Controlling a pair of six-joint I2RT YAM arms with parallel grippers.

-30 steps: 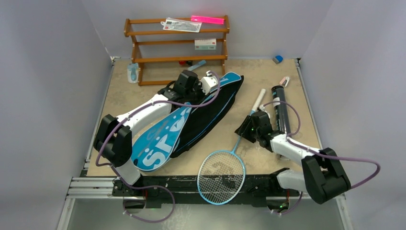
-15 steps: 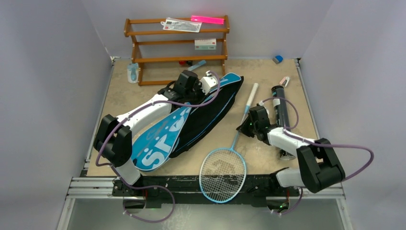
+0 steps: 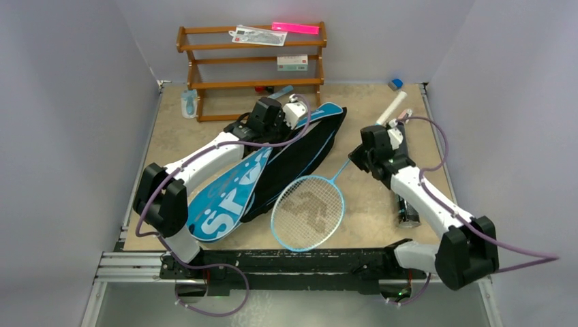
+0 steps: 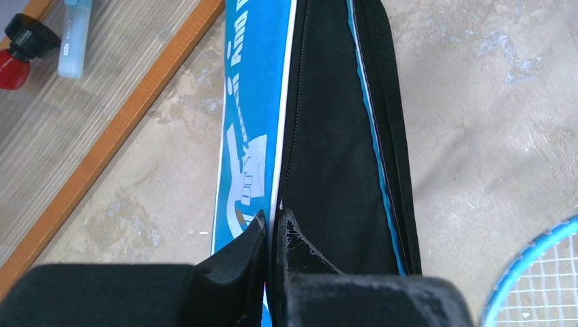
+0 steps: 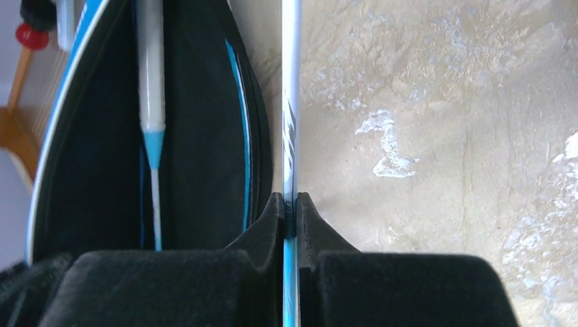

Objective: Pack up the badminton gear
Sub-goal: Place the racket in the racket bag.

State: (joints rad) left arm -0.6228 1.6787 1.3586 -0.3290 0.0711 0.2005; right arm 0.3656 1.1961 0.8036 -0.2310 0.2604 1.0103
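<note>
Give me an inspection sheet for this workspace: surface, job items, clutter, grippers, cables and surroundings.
Surface: tan mottled tabletop.
Job's things: blue bag lying unzipped; first racket inside it; second racket outside, head beside the bag; black tube lying near the right edge; shuttlecocks: nothing seen.
Clutter: wooden rack at the back; pale-blue bottle beside it; blue block in the far right corner.
Grippers: left gripper shut on the bag's edge; right gripper shut on the second racket's shaft.
Cables: purple cables loop along both arms.
Surroundings: grey walls on three sides; metal rail at the near edge.
</note>
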